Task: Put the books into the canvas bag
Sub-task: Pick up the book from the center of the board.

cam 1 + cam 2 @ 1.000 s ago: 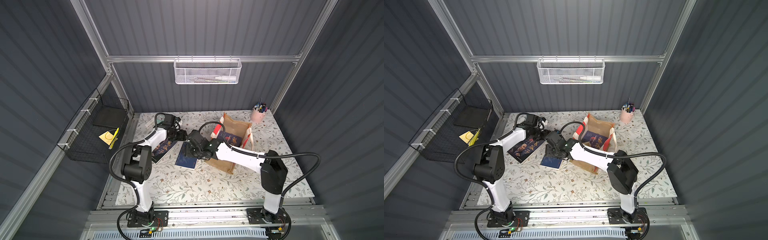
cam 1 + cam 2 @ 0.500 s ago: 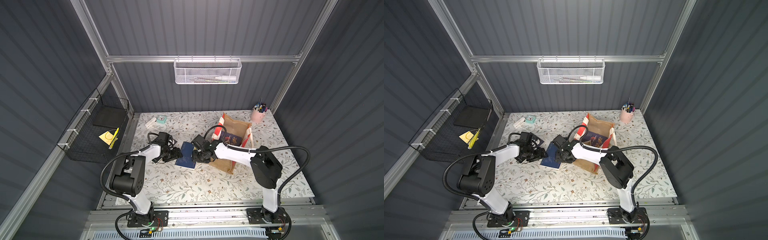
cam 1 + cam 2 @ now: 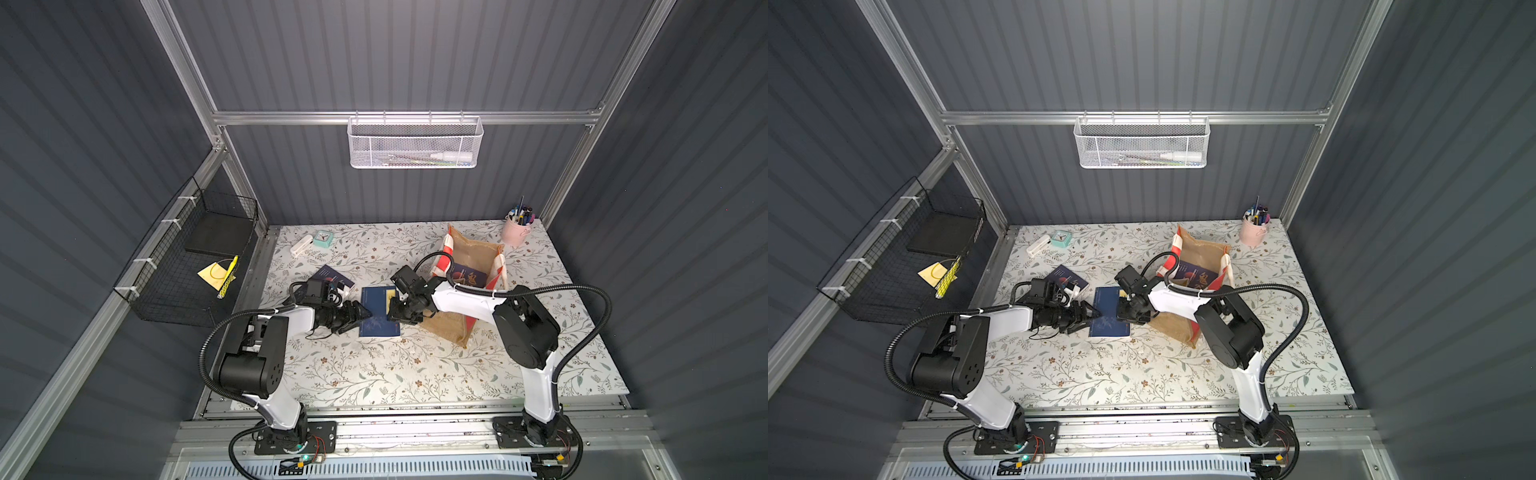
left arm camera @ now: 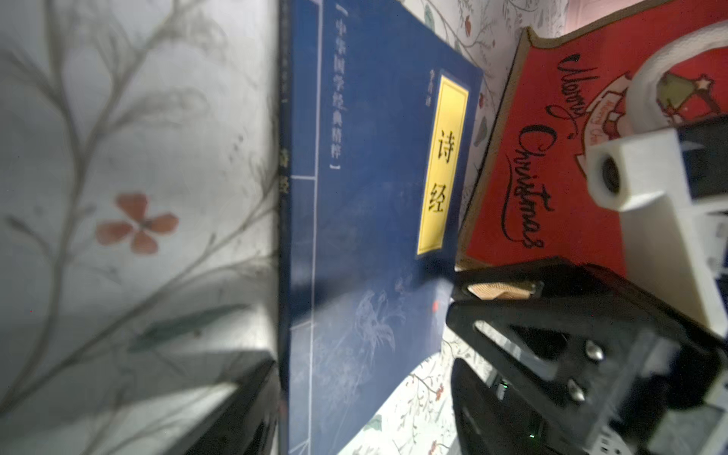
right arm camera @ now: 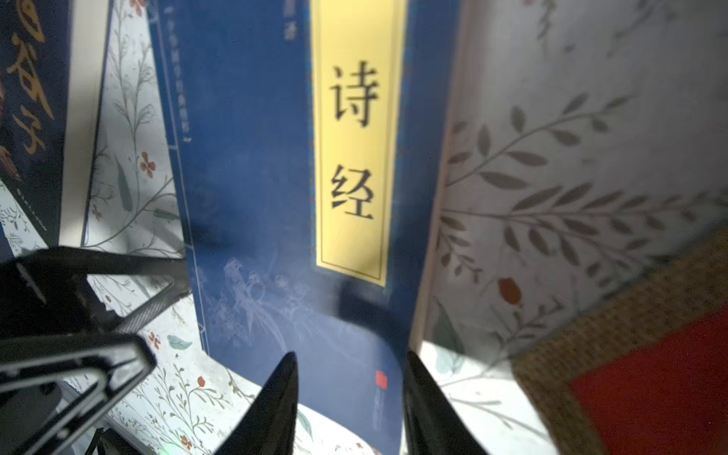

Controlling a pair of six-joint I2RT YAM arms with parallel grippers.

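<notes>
**Three books, one bag, two tools**

One navy book (image 3: 379,311) lies on the counter (image 3: 415,374) between the two tools. The left tool (image 3: 364,312) is spread wide at its spine. The right tool (image 3: 395,318) has narrowed about its page edge; I cannot tell whether it grips. One dark book (image 3: 332,276) lies behind the left arm. A third book (image 3: 469,277) sits inside the one canvas bag (image 3: 446,328).

In both top views the left arm (image 3: 316,291) covers part of the dark book (image 3: 332,274). The canvas bag (image 3: 473,253) hides most of the bagged book (image 3: 468,277). In the right wrist view the navy book (image 5: 252,157) is cut off by the edge. The white mesh basket (image 3: 415,145) holds things too small to name.
</notes>
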